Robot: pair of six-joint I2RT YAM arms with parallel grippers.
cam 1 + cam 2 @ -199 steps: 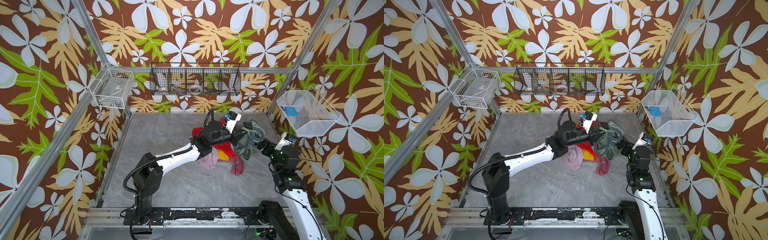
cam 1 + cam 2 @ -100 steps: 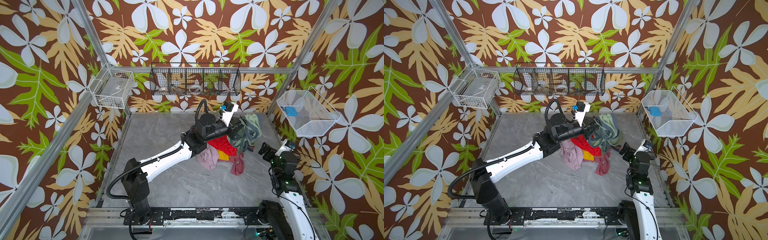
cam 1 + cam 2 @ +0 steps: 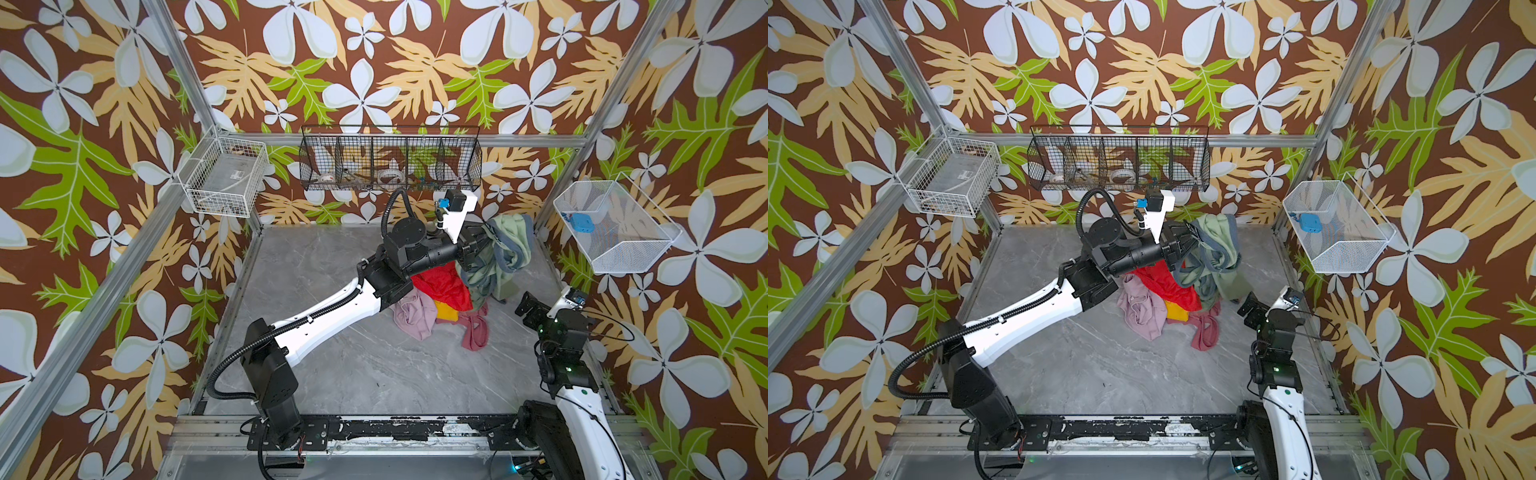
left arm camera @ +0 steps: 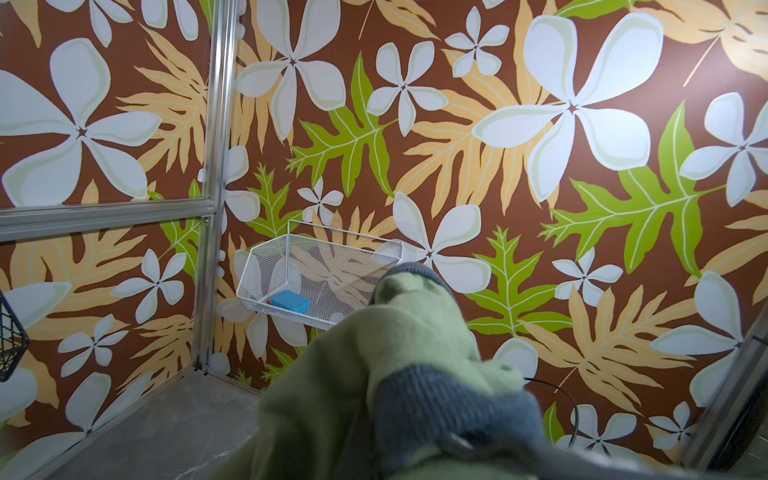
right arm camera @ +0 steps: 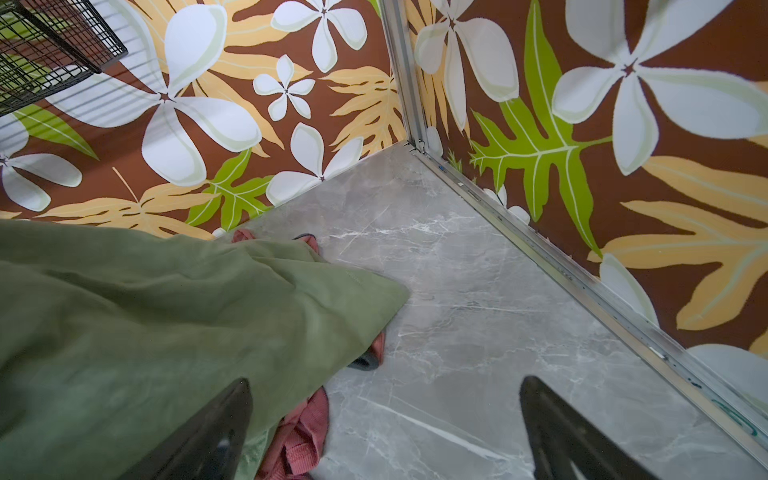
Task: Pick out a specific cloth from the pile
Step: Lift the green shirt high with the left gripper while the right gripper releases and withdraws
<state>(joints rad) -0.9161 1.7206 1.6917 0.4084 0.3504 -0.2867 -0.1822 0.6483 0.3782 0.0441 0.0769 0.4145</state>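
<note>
The cloth [image 3: 510,243] [image 3: 1220,245], sage green with grey-blue bands, hangs lifted at the back right of the pile. My left gripper [image 3: 478,246] [image 3: 1188,245] is shut on its upper part. Its lower end still trails onto the pile. In the left wrist view the cloth [image 4: 395,374] covers the jaws. The pile holds a red cloth [image 3: 442,286], a lilac-pink one [image 3: 413,316], a yellow one [image 3: 446,312] and a dusty rose one [image 3: 473,334]. My right gripper [image 3: 528,306] [image 3: 1250,306] [image 5: 386,436] stands open and empty low to the pile's right, one finger [image 5: 216,432] beside the green fabric [image 5: 166,324].
A black wire basket [image 3: 390,164] hangs on the back wall. A white wire basket [image 3: 226,178] hangs on the left. A white mesh basket [image 3: 611,226] with a blue object [image 3: 579,222] hangs on the right. The grey marble floor [image 3: 332,365] runs to metal frame rails.
My left arm has raised the green cloth up and back, drawing it off the pile. My right gripper has drawn back a little toward the front right, still open.
</note>
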